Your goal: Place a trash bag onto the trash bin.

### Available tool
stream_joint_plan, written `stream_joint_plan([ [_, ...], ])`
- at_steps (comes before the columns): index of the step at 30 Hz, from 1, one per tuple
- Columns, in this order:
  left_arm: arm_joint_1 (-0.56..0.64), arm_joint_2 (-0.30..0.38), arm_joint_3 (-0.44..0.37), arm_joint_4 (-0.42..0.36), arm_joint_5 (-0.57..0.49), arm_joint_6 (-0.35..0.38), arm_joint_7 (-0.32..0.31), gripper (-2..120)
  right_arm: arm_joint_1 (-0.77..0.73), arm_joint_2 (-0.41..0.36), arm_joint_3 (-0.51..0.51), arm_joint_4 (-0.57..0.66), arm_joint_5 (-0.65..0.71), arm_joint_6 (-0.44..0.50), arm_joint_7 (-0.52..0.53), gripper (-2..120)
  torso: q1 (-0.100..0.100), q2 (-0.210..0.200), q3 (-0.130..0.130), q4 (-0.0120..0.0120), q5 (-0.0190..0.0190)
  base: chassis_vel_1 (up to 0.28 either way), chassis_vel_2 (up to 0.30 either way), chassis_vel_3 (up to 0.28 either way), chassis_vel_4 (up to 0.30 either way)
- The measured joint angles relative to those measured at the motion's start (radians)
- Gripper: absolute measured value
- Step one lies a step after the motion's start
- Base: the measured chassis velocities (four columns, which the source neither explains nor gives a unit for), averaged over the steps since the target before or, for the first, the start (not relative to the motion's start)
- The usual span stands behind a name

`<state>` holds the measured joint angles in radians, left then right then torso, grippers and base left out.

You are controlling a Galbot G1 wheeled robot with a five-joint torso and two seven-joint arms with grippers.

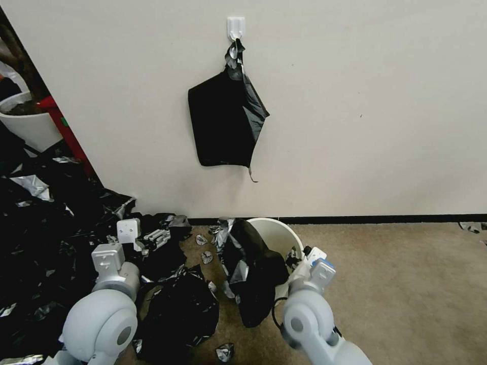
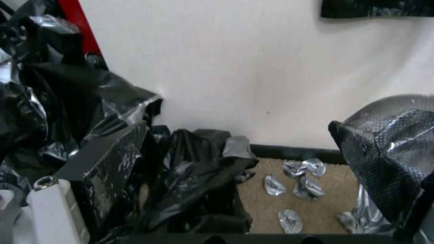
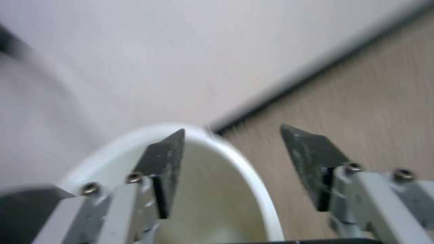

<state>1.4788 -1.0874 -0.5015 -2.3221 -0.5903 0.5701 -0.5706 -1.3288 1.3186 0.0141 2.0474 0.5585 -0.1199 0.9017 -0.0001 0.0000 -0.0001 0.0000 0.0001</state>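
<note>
Right end effector gapes open over the bin rim; bag drapes its 9 o'clock side.

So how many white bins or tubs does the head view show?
2. The trash bin stands on the carpet by the wall, with the trash bag draped over its left side. A wider white tub sits far left. The black plastic pile may hide more.

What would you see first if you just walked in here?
A black pack hanging from a white hook on the wall. Below it, a black trash bag droops over the left side of a white trash bin on the carpet, with the right gripper open over its rim. Black plastic shreds pile up left.
</note>
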Motion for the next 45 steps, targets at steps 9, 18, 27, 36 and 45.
stream_joint_plan([
  [9,-0.040,-0.007,-0.006,0.089,0.024,-0.018,0.010,100,-0.058,-0.158,-0.082,0.182,-0.127,-0.179,-0.388,92,0.000,0.000,0.000,-0.0001,-0.0002,0.000,0.000,0.000,0.000],
  [18,-0.039,-0.019,-0.016,0.101,0.024,-0.019,0.026,100,0.073,-0.206,-0.170,0.154,-0.194,-0.447,-0.458,100,0.000,0.000,0.000,0.0001,-0.0001,0.000,0.000,0.000,0.000],
  [27,-0.038,-0.032,-0.008,0.102,0.026,-0.019,0.026,100,0.147,-0.164,-0.244,0.095,-0.170,-0.573,-0.379,100,0.000,0.000,0.000,0.0001,-0.0002,0.000,0.000,0.000,0.000],
  [36,-0.051,-0.048,0.024,0.108,0.042,-0.018,0.026,100,0.190,-0.148,-0.254,0.004,-0.156,-0.592,-0.301,96,0.000,0.000,0.000,0.0000,-0.0001,0.000,0.000,0.000,0.000],
  [45,-0.056,-0.051,0.063,0.136,0.006,-0.047,0.046,100,0.181,-0.159,-0.226,-0.004,-0.183,-0.540,-0.298,63,0.000,0.000,0.000,0.0000,-0.0001,0.000,0.000,0.000,0.000],
])
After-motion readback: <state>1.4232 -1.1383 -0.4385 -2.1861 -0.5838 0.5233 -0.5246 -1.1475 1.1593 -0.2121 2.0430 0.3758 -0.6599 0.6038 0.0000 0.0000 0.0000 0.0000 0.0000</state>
